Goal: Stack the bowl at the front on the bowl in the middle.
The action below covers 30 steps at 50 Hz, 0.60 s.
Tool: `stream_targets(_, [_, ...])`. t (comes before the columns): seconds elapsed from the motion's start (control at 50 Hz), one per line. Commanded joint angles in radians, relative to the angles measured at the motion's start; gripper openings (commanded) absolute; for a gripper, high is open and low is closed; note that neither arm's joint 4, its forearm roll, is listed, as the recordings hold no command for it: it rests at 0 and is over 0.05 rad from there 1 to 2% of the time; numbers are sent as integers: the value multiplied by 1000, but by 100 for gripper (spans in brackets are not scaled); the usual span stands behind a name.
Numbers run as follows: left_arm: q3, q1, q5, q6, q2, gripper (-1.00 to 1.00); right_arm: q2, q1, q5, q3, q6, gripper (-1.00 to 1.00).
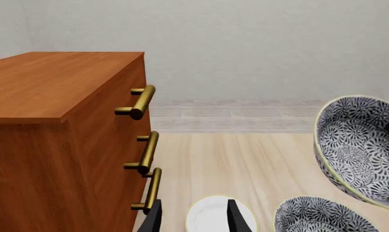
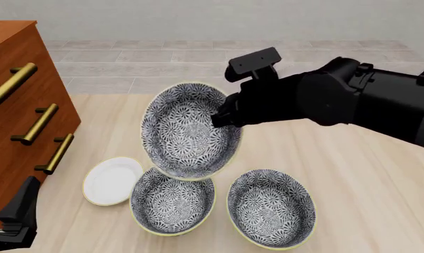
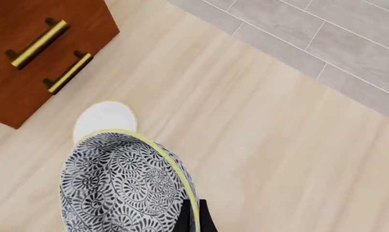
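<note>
- The bowl at the front (image 2: 189,129) is held by its rim in the right tool (image 2: 222,117), lifted and tilted.
- The bowl in the middle (image 2: 172,200) lies below and to the left of it on the bench (image 2: 367,184); moving left as well as down is judged necessary.
- The left tool (image 1: 194,217) stands spread and idle.

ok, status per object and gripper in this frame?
Lifted bowl: airborne, tilted, rim pinched by right gripper.
Bowl below and to the left of it: upright on the table, empty.
Right-hand bowl: upright, empty.
White plate: flat, empty.
Cabinet drawers: closed.
Left gripper: open, holding nothing.
</note>
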Motion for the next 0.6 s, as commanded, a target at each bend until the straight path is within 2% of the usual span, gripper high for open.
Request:
stream_targets(0.02, [-1,-1,4,0,-2,100,14,26,-20,2,16,-100])
stream_targets(0.6, [-1,-1,4,0,-3,100,46,91,-67,40,53,-100])
